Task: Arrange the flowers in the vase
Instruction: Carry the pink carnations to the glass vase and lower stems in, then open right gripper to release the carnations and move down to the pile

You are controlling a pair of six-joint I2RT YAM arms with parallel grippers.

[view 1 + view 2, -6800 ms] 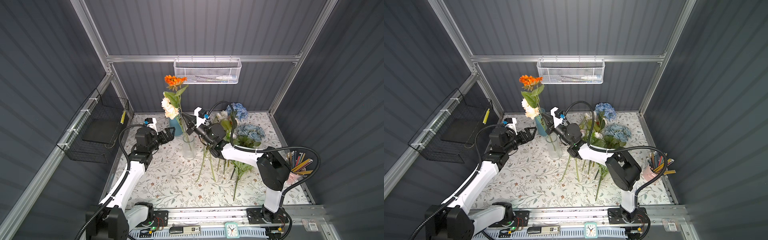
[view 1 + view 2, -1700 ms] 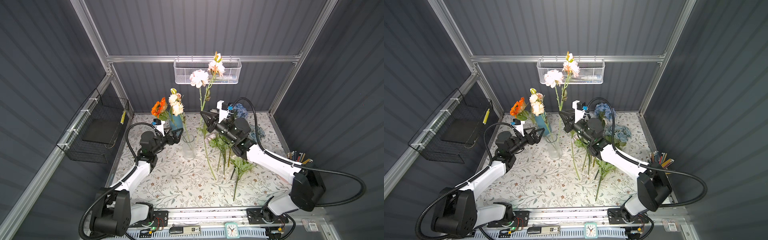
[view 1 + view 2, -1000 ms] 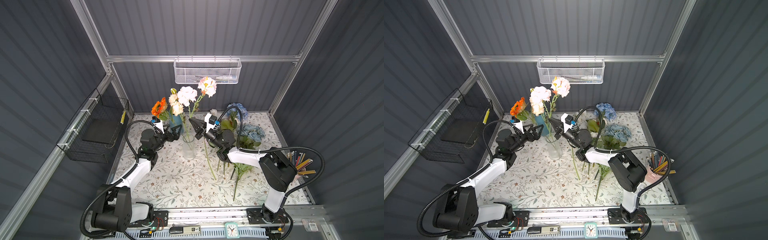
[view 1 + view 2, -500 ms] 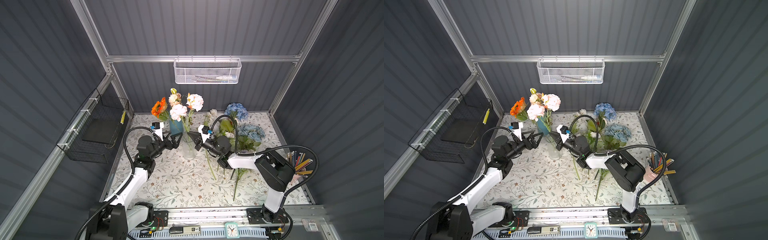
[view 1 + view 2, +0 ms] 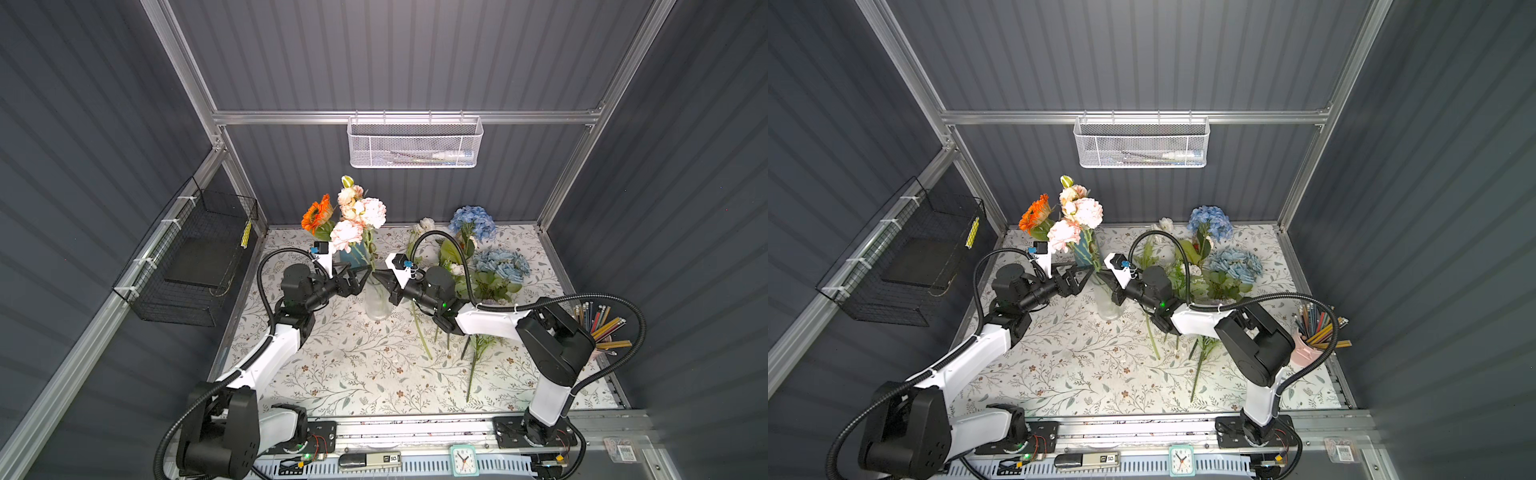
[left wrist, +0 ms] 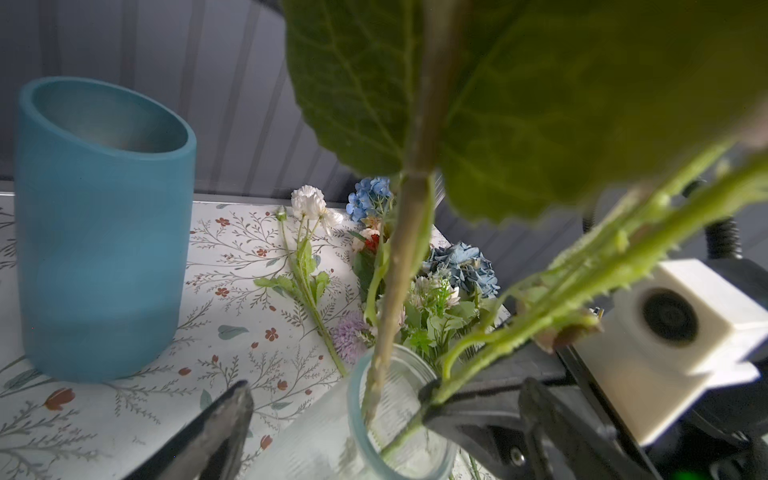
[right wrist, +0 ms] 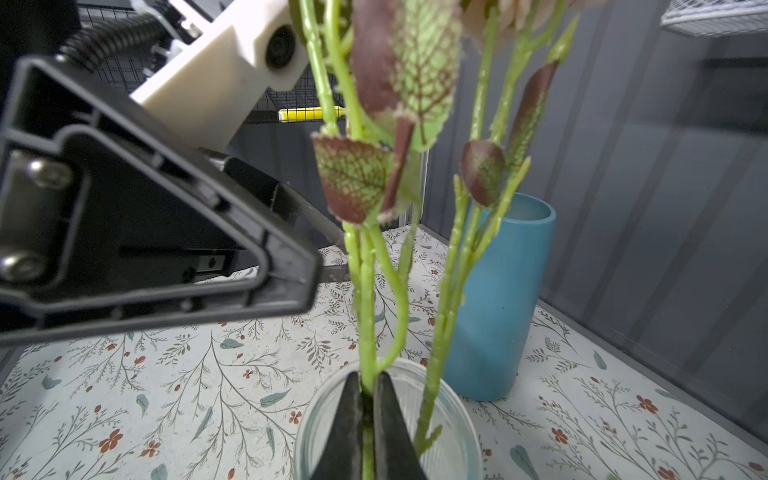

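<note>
Flower stem (image 7: 368,316) stands upright, foot inside glass vase (image 5: 377,307), pinched at rim by closed right gripper (image 7: 366,386); left gripper (image 5: 362,279) gapes wide, empty, beside vase on opposite side; loose flowers (image 5: 498,266) lie near right arm.

The white-and-black left arm (image 5: 274,345) is reaching forward, and its black parallel-jaw left gripper (image 5: 362,279) is holding its jaws spread wide. The white-and-black right arm (image 5: 486,322) is stretching low towards it, nearly tip to tip. Its black right gripper (image 7: 365,399) is pinching a thin green flower stem (image 7: 368,324) between closed fingertips.
</note>
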